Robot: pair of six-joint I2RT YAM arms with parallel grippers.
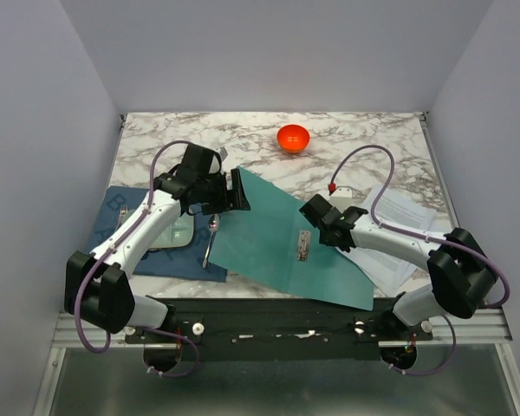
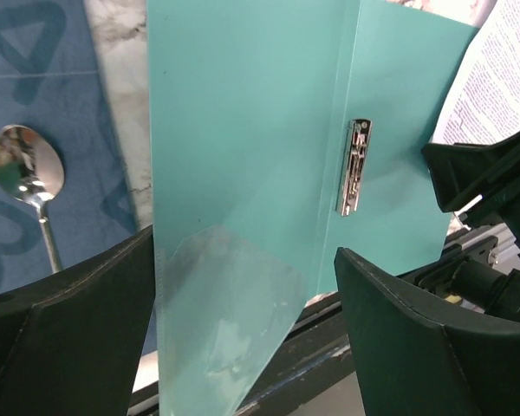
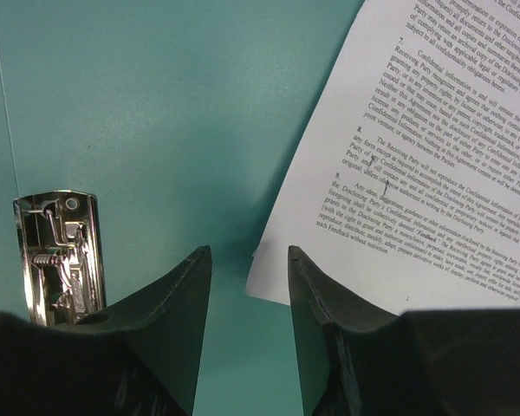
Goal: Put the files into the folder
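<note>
Close up, right gripper [image 3: 248, 253]: narrow gap, nothing held, hovering just short of files [image 3: 416, 173]. Files' near corner overlapping open folder [image 3: 156, 87], past clip [image 3: 59, 251]; rest lying on table, right side. Left gripper [image 2: 244, 247] spread wide, empty, above sleeve [image 2: 225, 303]. Likely step: fetching files. Next calls for pinching that corner, dragging sheets leftward toward clip.

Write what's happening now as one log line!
folder open flat | files at its right, not yet in | left end effector open above folder | right end effector half shut, empty, near files' corner
</note>
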